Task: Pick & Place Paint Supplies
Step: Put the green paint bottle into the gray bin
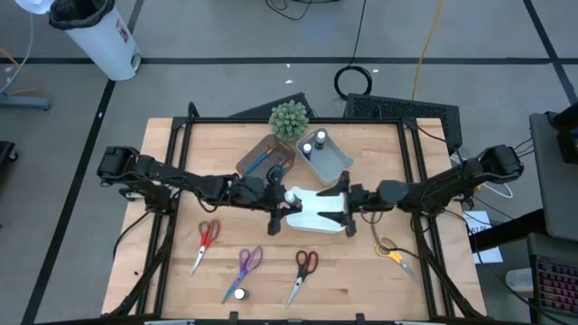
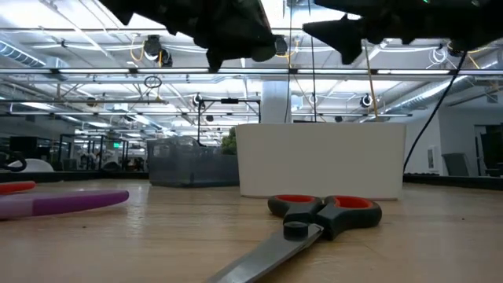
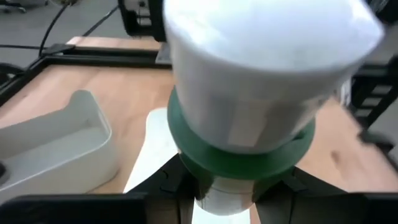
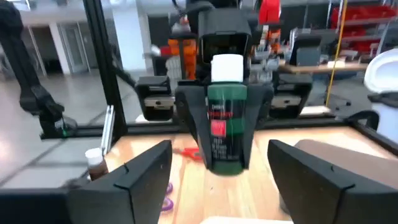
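My left gripper (image 1: 282,200) is shut on a small green bottle with a white cap (image 4: 225,118), above the left end of the white tray (image 1: 321,217). In the left wrist view the cap (image 3: 267,56) fills the upper middle of the picture. My right gripper (image 1: 348,204) is open over the tray's right end and faces the bottle, with its fingers (image 4: 140,177) apart and touching nothing. Red scissors (image 1: 206,239), purple scissors (image 1: 246,264), a second red pair (image 1: 303,269) and yellow-handled scissors (image 1: 394,255) lie flat on the table. Another white-capped bottle (image 1: 239,293) stands near the purple pair. My left gripper pinches the bottle by its green body (image 4: 224,134) below the cap, one finger (image 4: 189,118) on each side. The fingers come roughly level from the table's left. The bottle stands upright, cap up, lifted clear above the white tray.
The pale blue-grey tray (image 1: 339,164) holds two white-capped bottles; the brown tray (image 1: 257,153) beside it holds brushes. The green spiky plant (image 1: 289,119) stands behind them. A dark frame runs along the table's edges. Bare wood shows at the near right and far left.
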Controlling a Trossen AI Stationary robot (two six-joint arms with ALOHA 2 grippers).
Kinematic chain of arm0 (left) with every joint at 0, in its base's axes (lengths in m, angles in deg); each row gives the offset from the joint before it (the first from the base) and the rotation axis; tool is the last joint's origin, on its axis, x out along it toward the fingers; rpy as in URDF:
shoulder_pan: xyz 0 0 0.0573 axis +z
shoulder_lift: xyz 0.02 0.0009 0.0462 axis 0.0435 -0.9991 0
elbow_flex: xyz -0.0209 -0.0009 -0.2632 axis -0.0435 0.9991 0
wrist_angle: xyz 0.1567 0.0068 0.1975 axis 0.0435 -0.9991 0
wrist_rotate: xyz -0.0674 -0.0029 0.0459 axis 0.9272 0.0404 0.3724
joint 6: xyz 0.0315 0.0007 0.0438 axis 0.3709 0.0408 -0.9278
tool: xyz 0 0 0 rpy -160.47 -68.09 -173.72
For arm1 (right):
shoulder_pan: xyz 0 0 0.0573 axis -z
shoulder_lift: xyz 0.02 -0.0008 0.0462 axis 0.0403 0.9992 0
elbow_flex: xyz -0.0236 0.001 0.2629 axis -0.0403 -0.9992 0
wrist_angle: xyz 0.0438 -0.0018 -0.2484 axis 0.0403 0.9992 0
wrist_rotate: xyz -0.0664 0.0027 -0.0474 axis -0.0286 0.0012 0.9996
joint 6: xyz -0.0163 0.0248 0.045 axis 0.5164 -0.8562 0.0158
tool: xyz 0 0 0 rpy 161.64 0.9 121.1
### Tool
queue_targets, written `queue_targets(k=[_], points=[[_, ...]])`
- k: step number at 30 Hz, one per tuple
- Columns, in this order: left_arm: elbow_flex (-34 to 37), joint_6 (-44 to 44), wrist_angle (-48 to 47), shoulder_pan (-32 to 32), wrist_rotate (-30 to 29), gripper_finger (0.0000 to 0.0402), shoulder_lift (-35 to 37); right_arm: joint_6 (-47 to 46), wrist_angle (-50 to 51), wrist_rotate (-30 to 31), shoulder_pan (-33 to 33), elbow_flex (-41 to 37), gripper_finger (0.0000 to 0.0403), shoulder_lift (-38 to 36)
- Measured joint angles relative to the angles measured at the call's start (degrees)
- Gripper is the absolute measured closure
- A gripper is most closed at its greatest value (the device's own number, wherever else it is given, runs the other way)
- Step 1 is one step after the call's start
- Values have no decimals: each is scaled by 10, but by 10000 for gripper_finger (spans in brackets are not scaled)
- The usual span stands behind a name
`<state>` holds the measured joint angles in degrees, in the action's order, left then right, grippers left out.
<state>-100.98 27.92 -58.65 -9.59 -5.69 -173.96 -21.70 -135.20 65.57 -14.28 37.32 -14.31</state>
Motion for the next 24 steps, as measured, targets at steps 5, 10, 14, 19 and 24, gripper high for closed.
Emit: queue_targets(k=[5,10,14,19,24], points=[[-7,-20,-39,-24,-35,274,0,0,80,0,0,73,142,42],[-7,-4,-61,-43,-50,273,0,-9,81,3,0,95,148,72],[-7,4,-62,-53,-70,273,0,-14,42,15,-1,96,148,104],[-7,25,-64,-55,-73,273,0,-2,15,13,-1,96,148,127],[-7,30,-64,-55,-73,273,0,-5,15,3,-1,96,147,129]])
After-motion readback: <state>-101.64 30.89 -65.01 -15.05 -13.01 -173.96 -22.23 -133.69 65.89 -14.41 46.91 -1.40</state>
